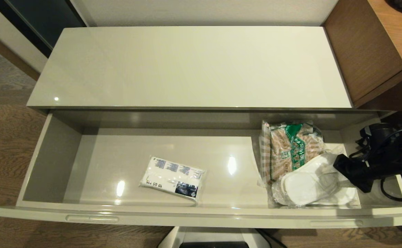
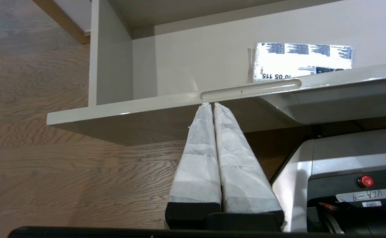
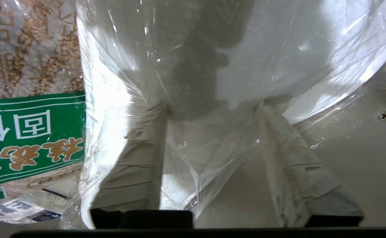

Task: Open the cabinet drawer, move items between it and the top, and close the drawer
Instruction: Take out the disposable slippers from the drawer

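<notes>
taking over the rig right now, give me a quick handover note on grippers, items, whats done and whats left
Right gripper: inside the drawer's right end, jaws straddling the flat white slippers in crinkly clear plastic wrap, a fingertip on each side, not lifted.
Left gripper: parked below the drawer front, jaws shut, empty.
Wide glossy grey-beige cabinet drawer: pulled open.
Small white tissue pack with blue print: on the drawer floor, mid-left.
Brown-and-green checked snack bag: beside the slippers.
Glossy grey-beige cabinet top: nothing placed.
Done: drawer opened. Left: move items, close drawer.
</notes>
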Robot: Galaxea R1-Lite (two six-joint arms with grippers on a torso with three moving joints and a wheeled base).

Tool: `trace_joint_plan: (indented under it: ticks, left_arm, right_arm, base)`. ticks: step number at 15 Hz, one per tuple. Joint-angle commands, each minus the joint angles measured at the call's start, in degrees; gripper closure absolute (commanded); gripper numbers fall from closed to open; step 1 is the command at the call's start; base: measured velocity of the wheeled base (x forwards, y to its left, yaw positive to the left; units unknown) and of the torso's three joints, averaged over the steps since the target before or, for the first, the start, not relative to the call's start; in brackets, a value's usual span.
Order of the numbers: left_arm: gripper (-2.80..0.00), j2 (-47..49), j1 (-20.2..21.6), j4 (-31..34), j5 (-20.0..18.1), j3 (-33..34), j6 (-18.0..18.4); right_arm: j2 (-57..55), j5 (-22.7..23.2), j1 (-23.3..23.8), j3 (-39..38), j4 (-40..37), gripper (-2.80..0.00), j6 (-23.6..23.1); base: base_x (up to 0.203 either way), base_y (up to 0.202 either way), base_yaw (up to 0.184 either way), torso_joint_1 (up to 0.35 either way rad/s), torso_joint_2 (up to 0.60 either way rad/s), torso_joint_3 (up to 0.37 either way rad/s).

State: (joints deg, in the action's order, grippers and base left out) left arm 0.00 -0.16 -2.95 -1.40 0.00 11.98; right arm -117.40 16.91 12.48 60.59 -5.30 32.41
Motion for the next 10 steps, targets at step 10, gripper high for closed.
trace_joint_plan:
  ticks: [10]
  left_arm:
    - [0.0,0.09,-0.02,-0.04,0.0,0.0,0.06]
  right_arm:
    - [5.05,0.32,0.01,-0.46,-1.07,0.0,0.72]
  base:
    - [0.0,0.0,0.0,0.0,0.0,0.0]
